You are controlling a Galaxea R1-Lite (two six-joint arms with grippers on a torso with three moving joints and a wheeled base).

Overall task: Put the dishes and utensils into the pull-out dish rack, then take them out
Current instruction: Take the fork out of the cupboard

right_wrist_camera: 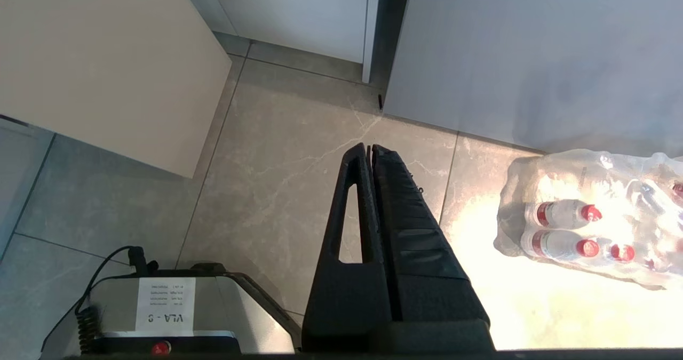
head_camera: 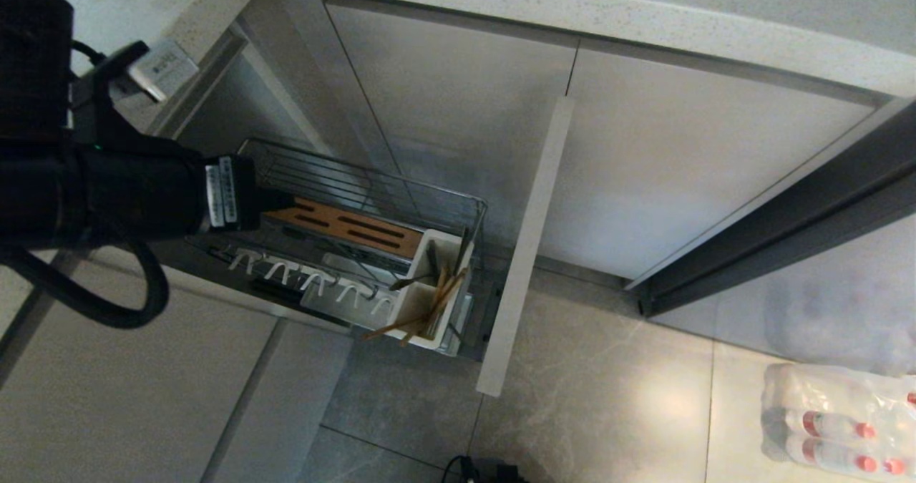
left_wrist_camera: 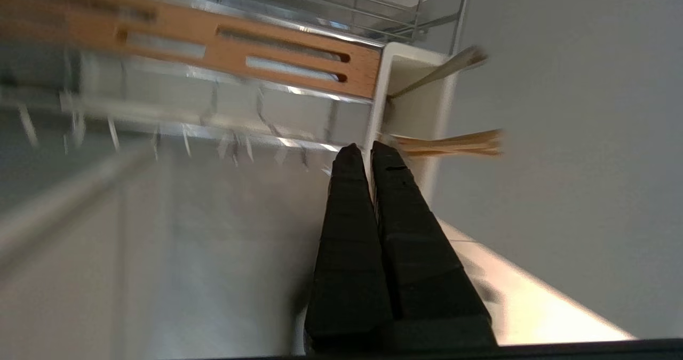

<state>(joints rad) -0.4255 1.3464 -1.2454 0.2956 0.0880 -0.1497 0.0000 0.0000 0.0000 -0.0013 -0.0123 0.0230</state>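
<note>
At the head view's left edge our left gripper (head_camera: 283,200) hangs over the pull-out dish rack (head_camera: 372,189), fingers pressed together, holding nothing. Beyond it, toward frame centre, chopsticks (head_camera: 422,311) and a fork (head_camera: 418,277) stand in the white caddy (head_camera: 447,243). Our right gripper (right_wrist_camera: 369,148), fingers together, points at floor tiles.

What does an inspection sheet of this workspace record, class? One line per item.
Surface: grey tiled floor.
Job's things: pull-out dish rack open; chopsticks and fork in its white caddy; dishes: nothing seen.
Clutter: wrapped pack of bottles.
Hands: left hand shut, empty, over the rack; right hand shut, above floor.
Cables: black cable on left arm.
Surroundings: cabinet fronts, countertop.
</note>
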